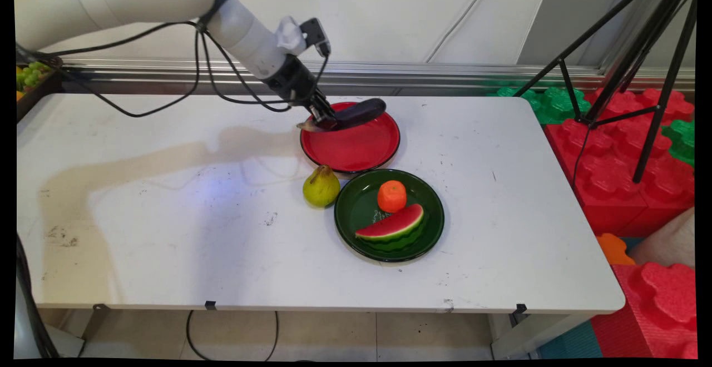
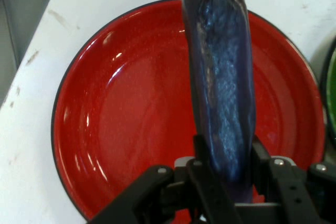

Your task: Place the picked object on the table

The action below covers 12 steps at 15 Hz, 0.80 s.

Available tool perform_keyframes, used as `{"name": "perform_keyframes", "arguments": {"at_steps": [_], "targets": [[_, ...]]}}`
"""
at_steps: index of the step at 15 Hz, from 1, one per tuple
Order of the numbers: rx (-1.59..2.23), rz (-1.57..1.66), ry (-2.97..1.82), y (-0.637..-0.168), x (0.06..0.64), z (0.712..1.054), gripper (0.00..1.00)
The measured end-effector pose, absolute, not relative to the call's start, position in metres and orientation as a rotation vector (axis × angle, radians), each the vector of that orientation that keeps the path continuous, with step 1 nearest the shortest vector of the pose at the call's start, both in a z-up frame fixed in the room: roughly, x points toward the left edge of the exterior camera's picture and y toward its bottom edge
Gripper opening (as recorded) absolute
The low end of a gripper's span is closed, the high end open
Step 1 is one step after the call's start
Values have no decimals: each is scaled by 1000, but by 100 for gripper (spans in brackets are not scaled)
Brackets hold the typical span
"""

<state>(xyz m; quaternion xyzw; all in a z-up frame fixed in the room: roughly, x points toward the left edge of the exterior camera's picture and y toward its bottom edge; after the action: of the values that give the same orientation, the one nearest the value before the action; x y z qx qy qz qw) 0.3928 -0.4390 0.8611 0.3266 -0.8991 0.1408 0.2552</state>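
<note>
Holding: black two-finger gripper (image 1: 322,118) clamped on long dark purple plastic eggplant (image 2: 223,87), near its stem end.
Place: eggplant over round red plate (image 2: 121,119), lifted.
Beside: green pear (image 1: 321,187) near red plate.

The place looked like a robotics lab or test room, not a home. A plain white rectangular table (image 1: 167,233) with scuffed, marked top filled the middle of the frame, and a white robot arm with dangling black cables (image 1: 167,50) reached in from the upper left. At the upper right stood a black metal tripod (image 1: 634,50), its legs set among big red and green interlocking foam blocks (image 1: 612,150) stacked down the right side. Behind the table ran a bare pale panelled wall (image 1: 389,16) with a metal rail (image 1: 445,71) along its foot. A loose cable lay on the tiled floor (image 1: 334,333) at the bottom.
</note>
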Motion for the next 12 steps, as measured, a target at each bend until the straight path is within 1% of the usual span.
{"name": "perform_keyframes", "arguments": {"at_steps": [9,12], "targets": [[905,367,-2448,-394,416,899,0],[928,358,-2468,-371,430,912,0]]}}
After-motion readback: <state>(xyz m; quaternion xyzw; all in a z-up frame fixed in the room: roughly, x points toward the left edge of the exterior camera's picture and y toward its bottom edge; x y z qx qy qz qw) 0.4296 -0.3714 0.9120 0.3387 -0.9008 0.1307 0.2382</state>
